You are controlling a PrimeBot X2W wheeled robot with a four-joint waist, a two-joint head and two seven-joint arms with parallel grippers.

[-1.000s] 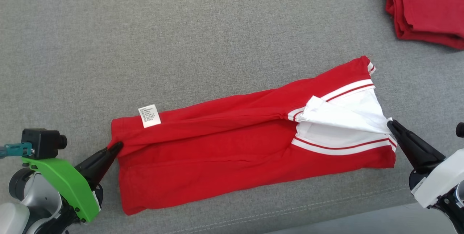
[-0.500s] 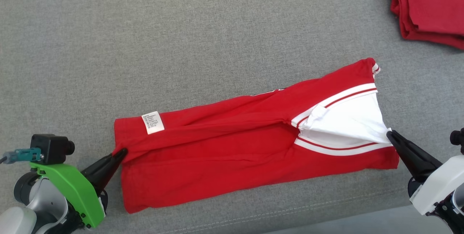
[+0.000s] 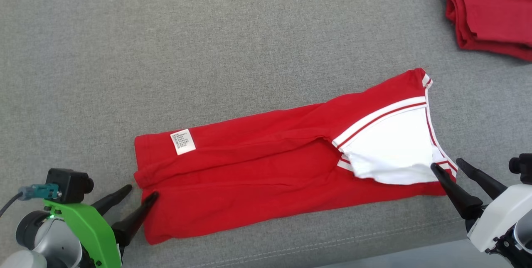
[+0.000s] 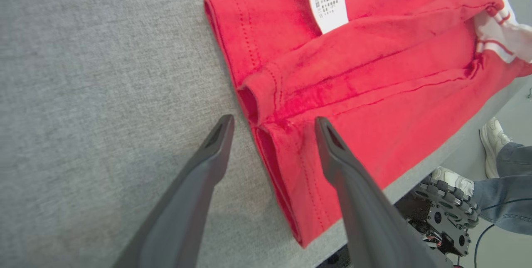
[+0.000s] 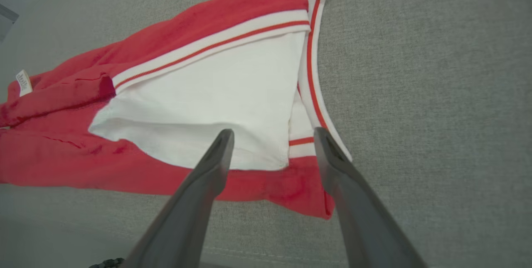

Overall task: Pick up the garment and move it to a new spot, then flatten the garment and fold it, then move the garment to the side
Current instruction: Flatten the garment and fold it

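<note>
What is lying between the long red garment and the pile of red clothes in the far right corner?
Nothing: only bare grey cloth surface separates the garment from the pile, as the head view shows.

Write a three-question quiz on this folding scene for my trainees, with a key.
1. True or false: the left pincer and the right pincer both stand open, at opposite ends of the red garment.
2. The white care label lies nearest which end? A. the left pincer's; B. the right pincer's; C. the middle.
3. In the head view, what lies at the top right of the grey surface?

Key
1. True.
2. A.
3. A pile of red clothes.
</note>
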